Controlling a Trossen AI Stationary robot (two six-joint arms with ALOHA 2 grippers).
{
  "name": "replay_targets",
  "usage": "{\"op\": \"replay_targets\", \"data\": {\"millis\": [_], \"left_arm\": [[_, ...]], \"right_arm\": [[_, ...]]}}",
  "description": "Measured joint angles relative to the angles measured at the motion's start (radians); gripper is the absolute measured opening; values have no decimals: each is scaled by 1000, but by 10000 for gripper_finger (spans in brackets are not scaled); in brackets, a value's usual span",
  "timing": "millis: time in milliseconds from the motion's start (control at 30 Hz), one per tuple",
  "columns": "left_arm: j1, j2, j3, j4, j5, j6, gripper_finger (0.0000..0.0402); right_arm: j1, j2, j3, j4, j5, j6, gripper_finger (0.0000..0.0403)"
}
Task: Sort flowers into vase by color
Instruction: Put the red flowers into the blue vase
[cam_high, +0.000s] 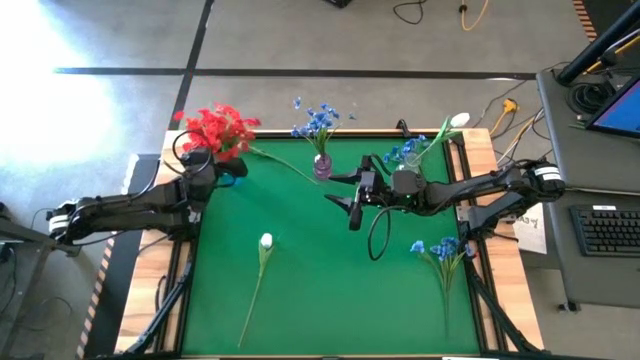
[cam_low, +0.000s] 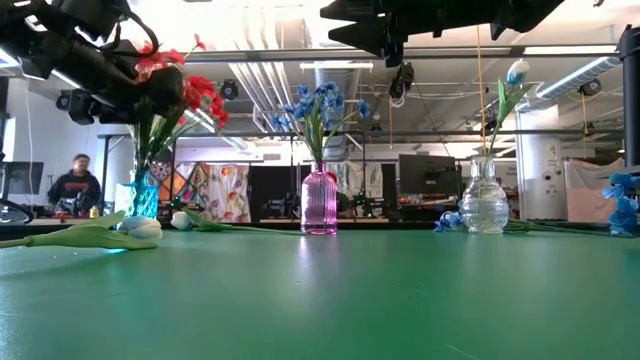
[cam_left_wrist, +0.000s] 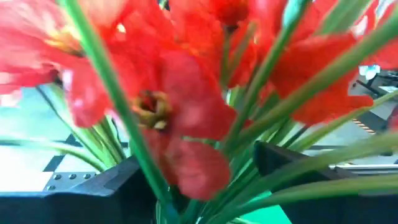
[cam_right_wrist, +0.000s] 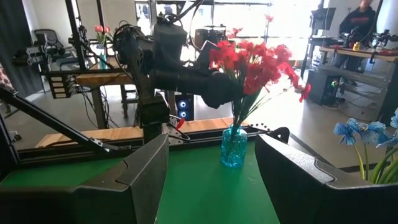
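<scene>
High view – step: the left gripper (cam_high: 212, 172) sits at the red flowers (cam_high: 220, 127) in the blue vase (cam_high: 236, 178) at the mat's far-left corner; I judge a red stem is just being let go into it.
High view – counts: three vases – blue, pink vase (cam_high: 322, 166) with blue flowers (cam_high: 316, 121), clear vase (cam_high: 412, 158) with one white bud. Loose on the green mat (cam_high: 310, 290): two white flowers (cam_high: 262, 262), two blue bunches (cam_high: 442, 252).
High view – right gripper (cam_high: 352, 202): mid-mat, waiting.
Low view – vases: all three stand upright.
Left wrist view – fingers: spread, red blooms and stems between them, no clamp visible.
Right wrist view – jaws: wide, empty.
Next move: back the left arm off without tipping the vase, then fetch a white flower.
</scene>
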Motion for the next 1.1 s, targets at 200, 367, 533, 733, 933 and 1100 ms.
{"op": "replay_targets", "data": {"millis": [200,367,533,733,933,1100], "left_arm": [[0,-23,0,-57,2,-27,277],[0,-45,1,-106,53,-68,277],[0,-68,1,-135,68,-90,277],[-1,-95,1,-181,93,-117,277],[0,-117,1,-245,158,-168,277],[0,-130,1,-275,184,-186,277]], "right_arm": [[0,0,0,0,0,0,233],[0,0,0,0,0,0,233],[0,0,0,0,0,2,233],[0,0,0,0,0,11,233],[0,0,0,0,0,11,233],[0,0,0,0,0,11,233]]}}
